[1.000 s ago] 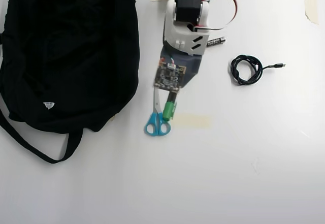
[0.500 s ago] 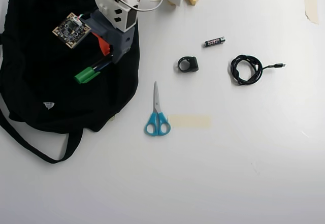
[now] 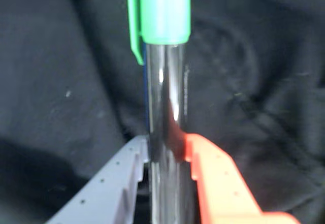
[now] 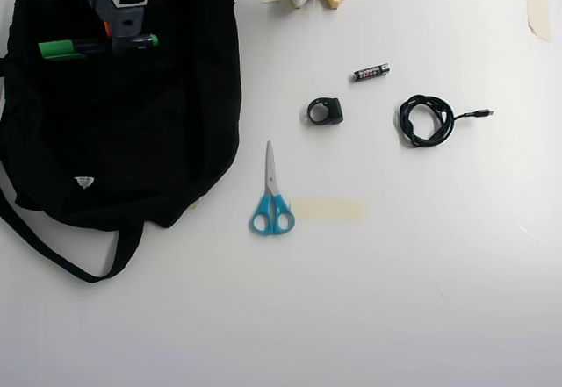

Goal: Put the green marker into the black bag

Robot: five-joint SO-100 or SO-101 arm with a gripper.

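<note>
Fingers (image 3: 216, 183) clamped on the green marker (image 3: 165, 107) in the wrist view, grey one at the left, orange one at the right, each touching the glossy dark barrel. Gripper (image 3: 167, 153) held the pen low on its barrel, with the bright green cap and clip well above the fingertips, out toward the top edge of that view. Behind the pen, only creased black cloth of the black bag (image 3: 264, 82).

Seen from the overhead view, gripper (image 4: 118, 40) up at the top left, over the upper part of the black bag (image 4: 132, 132). Green marker (image 4: 92, 46) lay crosswise there, green cap pointing left, small green end sticking out at the right of the fingers. Whether the pen touched the cloth or hung just above it could not be told.

Bag spread over the left part of the white table (image 4: 395, 299), small white tag low on its front, long strap looping out below. Well to the right of the bag, blue-handled scissors (image 4: 271, 198) with a strip of pale tape just beside the handles. Farther right, a small black ring-shaped piece (image 4: 324, 111), a battery (image 4: 371, 72) and a coiled black cable (image 4: 427, 120), all apart from one another.
</note>
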